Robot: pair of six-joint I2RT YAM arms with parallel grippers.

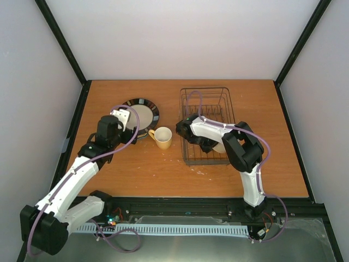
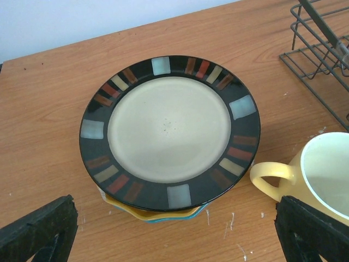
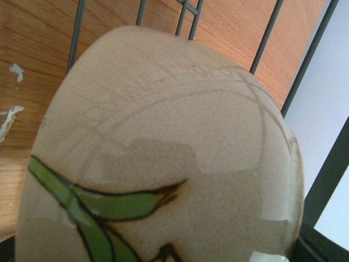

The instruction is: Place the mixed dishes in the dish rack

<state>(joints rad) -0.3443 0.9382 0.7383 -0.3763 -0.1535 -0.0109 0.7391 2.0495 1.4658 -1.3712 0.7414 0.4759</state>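
Observation:
A dark-rimmed cream plate [image 2: 169,128] tops a stack on the table [image 1: 140,114]; a yellow plate edge [image 2: 136,212] and a blue edge [image 2: 163,219] show beneath it. The top plate's rim is striped. The yellow mug [image 2: 327,174] stands right of the stack, its handle toward it, also in the top view [image 1: 162,137]. My left gripper [image 2: 174,240] is open and empty at the stack's near edge [image 1: 127,121]. My right gripper [image 1: 209,144] reaches into the wire dish rack [image 1: 232,117], shut on the small cream bowl [image 3: 163,164] with green leaves, which hides its fingers.
Rack wires [image 3: 266,38] stand close behind the bowl. A corner of the rack [image 2: 319,54] shows at the left wrist view's upper right. Black frame posts [image 1: 73,131] edge the table on both sides.

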